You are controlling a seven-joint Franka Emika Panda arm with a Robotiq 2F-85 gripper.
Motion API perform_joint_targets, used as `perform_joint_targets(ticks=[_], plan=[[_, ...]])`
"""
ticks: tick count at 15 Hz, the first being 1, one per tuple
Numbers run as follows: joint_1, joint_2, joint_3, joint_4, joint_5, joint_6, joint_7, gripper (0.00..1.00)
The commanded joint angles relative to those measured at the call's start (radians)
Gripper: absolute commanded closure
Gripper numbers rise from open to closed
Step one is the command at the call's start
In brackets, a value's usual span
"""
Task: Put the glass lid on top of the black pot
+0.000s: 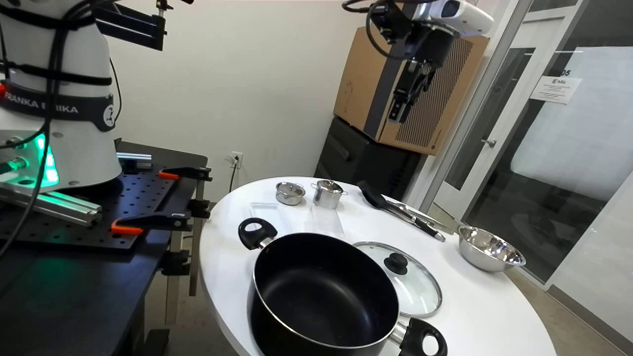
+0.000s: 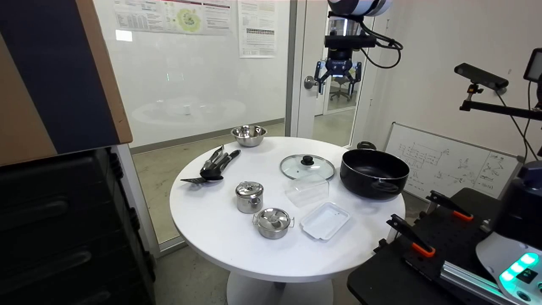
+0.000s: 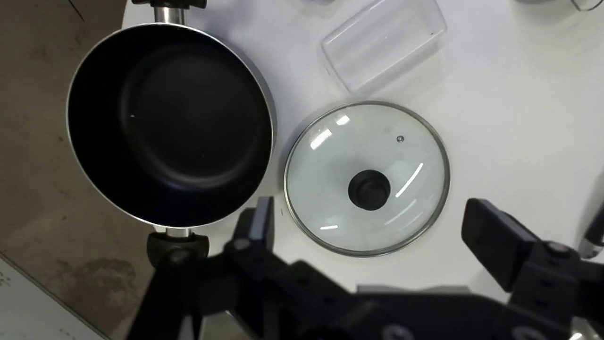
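While lid [image 3: 367, 179] lies below — end effector [image 2: 335, 90] spread.

pot [image 3: 172, 125]: black | lid [image 3: 347, 163]: clear, black-knobbed | table [image 2: 266, 169]: white | box [image 1: 378, 99]: brown, dark-banded

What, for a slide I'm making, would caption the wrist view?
Open gripper over a table, where a glass lid lies beside an empty black pot.
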Motion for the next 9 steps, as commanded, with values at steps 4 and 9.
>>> perform_joint_targets(ticks=[4,9], plan=[[0.052,0.108,-0.058,0.077,0.001,-0.008,0.121,0.00],[0.063,0.126,-0.061,0.099,0.000,-0.014,0.148,0.00]])
